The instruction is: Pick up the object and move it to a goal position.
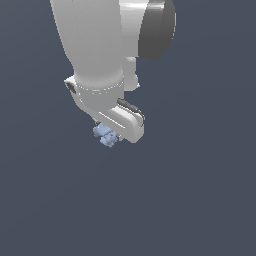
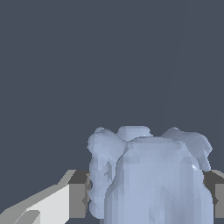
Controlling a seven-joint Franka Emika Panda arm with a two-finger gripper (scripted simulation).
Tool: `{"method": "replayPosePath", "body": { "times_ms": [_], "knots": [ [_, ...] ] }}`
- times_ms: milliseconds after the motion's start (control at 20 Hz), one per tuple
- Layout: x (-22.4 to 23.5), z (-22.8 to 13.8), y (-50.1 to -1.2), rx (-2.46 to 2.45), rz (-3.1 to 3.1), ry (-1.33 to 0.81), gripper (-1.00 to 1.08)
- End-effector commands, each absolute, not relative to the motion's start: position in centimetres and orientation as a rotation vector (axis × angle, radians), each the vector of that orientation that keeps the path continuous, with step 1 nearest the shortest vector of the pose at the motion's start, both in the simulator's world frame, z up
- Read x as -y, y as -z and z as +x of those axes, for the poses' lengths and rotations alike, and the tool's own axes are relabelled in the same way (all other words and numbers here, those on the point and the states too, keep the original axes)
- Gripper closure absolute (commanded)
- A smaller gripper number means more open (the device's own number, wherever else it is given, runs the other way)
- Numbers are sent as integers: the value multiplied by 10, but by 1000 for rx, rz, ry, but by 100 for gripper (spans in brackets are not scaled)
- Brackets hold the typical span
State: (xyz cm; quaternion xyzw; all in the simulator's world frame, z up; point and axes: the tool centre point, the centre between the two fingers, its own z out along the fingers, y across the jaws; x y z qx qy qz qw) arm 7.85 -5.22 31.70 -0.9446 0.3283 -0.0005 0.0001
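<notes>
The object [image 1: 105,135] is a tiny pale blue, lumpy blocky piece. In the exterior view it sticks out just below the white gripper [image 1: 111,133], at the end of the large white arm. In the wrist view the object [image 2: 148,175] fills the space between the two fingers, with a finger pad [image 2: 78,194] pressed against one side of it and the other pad [image 2: 216,192] against the opposite side. The gripper is shut on the object. The fingertips are mostly hidden in the exterior view.
Only a flat, uniform dark grey-blue background shows around the arm in both views. No goal marker, other object or edge is visible.
</notes>
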Motion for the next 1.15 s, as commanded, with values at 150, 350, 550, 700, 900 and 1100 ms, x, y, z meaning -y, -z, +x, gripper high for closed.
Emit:
{"method": "replayPosePath", "body": {
  "times_ms": [150, 350, 550, 700, 900, 1100],
  "knots": [
    [64, 91, -345, -1030, -2968, 0, 108],
    [71, 97, -360, -1030, -2968, 0, 108],
    [75, 102, -370, -1030, -2968, 0, 108],
    [77, 104, -375, -1030, -2968, 0, 108],
    [79, 106, -379, -1030, -2968, 0, 108],
    [79, 107, -380, -1030, -2968, 0, 108]
  ]
}}
